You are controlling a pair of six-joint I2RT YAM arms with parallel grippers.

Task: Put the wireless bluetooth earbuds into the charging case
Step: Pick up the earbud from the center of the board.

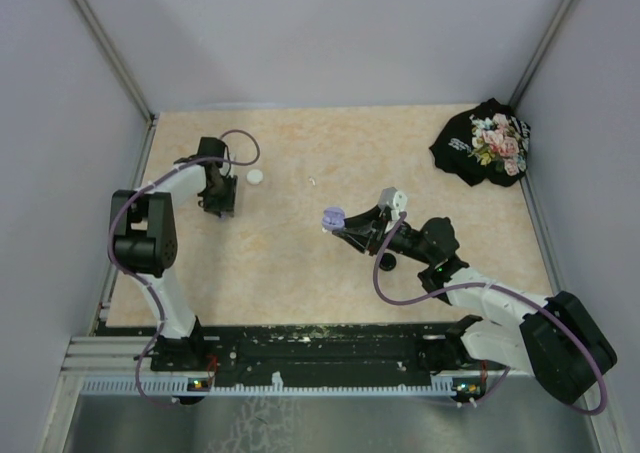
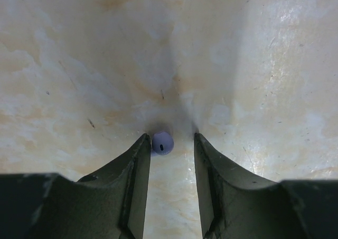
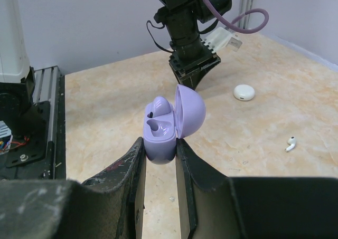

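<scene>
Right now the purple earbud (image 2: 162, 142) lies on the surface (image 2: 79, 65), at the lower middle of my left wrist view, just between the fingertips of my left hand (image 2: 170, 141). That hand stands partly open. The bud seems to touch the finger on the picture's left, with a clear gap to the other, so I have no grip on it. I judge the hand sits low over the bud in order to take it up.

My right hand (image 3: 160, 146) is closed on the base of the lavender charging case (image 3: 158, 136). It holds the case off the surface at the centre of its own view, with the lid (image 3: 190, 111) swung back so the sockets face up for loading. The far socket looks filled and the nearer one empty, though I cannot be sure.

A white earbud (image 3: 290, 142) lies near the right edge, with a white case (image 3: 244, 92) beyond it. From above, the purple bud is hidden under my left hand. A dark round thing (image 1: 388, 263) beneath my right arm is too shadowed to name.
</scene>
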